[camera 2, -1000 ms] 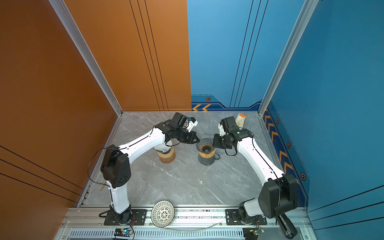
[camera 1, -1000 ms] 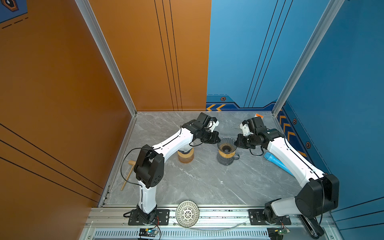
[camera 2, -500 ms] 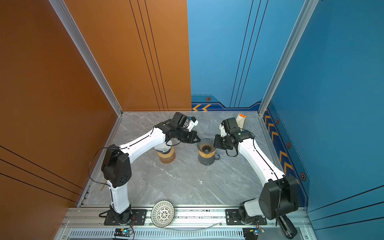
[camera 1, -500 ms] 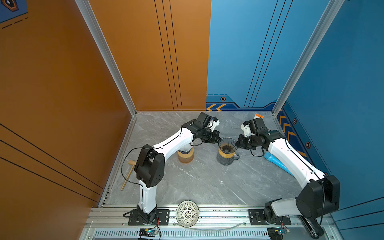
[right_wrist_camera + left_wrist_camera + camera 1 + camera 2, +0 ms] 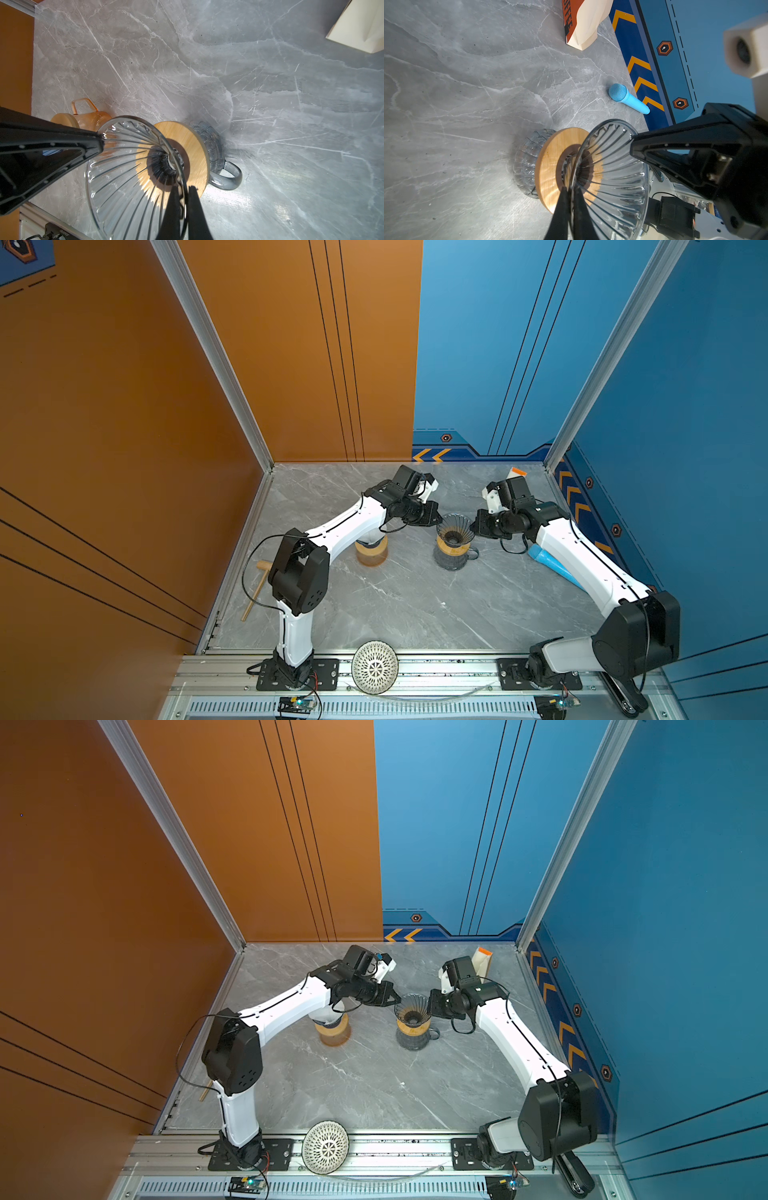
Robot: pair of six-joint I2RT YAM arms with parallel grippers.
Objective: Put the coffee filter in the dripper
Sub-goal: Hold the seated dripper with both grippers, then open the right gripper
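We see glass dripper (image 5: 454, 526) upright on wooden collar (image 5: 550, 162) atop gray mug (image 5: 451, 561), mid-desk (image 5: 415, 605). Left end effector (image 5: 571, 188) clenched on its rim. Right end effector (image 5: 184, 188) clenched on opposite rim. Amber jug (image 5: 372, 558) beside; blue microphone (image 5: 627, 98) lies apart.

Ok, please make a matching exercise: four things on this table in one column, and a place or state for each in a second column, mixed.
1. glass dripper
2. blue microphone
3. coffee bag
4. amber jug

A. lying by the right wall
B. standing in the far right corner
C. partly hidden under the left arm
D. rim pinched by left gripper and right gripper

Pairs: 1-D, 2-A, 3-B, 4-C
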